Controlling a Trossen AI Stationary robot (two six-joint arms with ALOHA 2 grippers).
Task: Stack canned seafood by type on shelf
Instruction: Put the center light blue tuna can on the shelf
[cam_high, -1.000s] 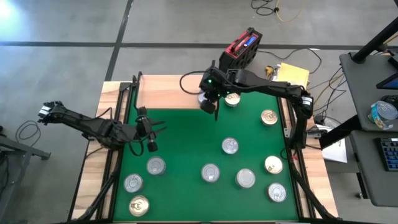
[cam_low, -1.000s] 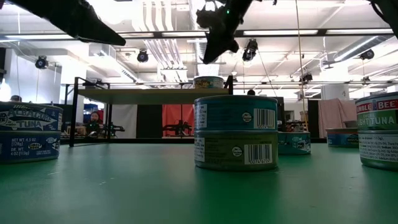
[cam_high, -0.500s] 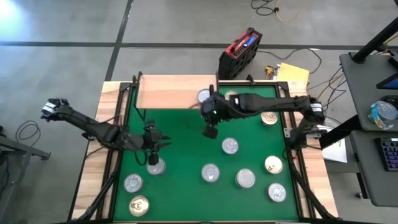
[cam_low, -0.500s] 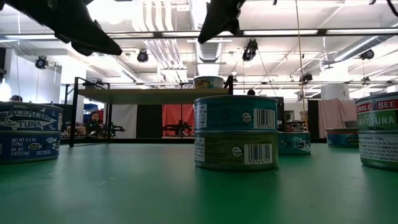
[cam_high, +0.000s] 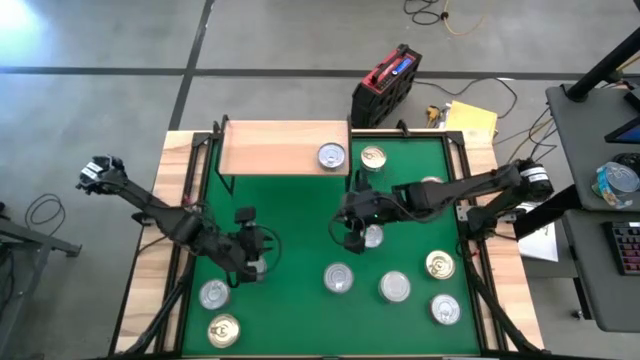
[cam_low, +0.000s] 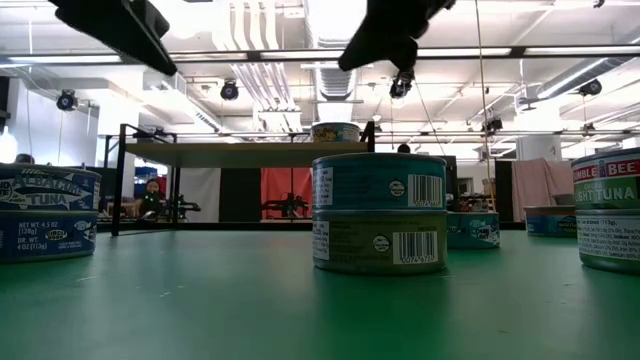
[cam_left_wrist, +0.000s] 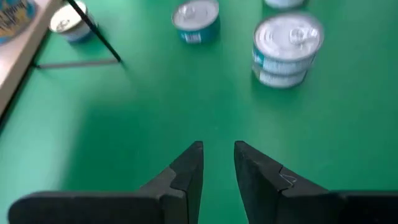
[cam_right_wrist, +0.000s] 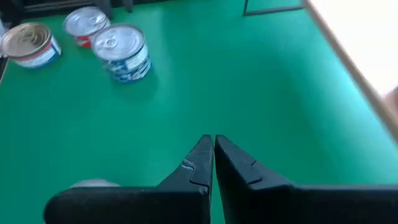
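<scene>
From above, I see my shelf (cam_high: 283, 148) at the far edge of the green mat (cam_high: 300, 215). One silver tin (cam_high: 331, 156) sits on its right end, and a gold tin (cam_high: 373, 158) waits on the mat just beside it. My left pincer (cam_high: 253, 262) hangs over a tin near the left side. My right pincer (cam_high: 352, 238) hangs by a silver tin (cam_high: 372, 235) in the middle.

Down low, two tins (cam_low: 380, 213) sit stacked in the middle of the mat, and both my arms are up high.

My left wrist shows my fingers (cam_left_wrist: 188, 168) a little apart, holding nothing.

My right wrist shows my fingers (cam_right_wrist: 202, 158) pressed together, holding nothing.

I think I am going for more tins. Next, each pincer must spread wide, drop over a tin and pinch it.
</scene>
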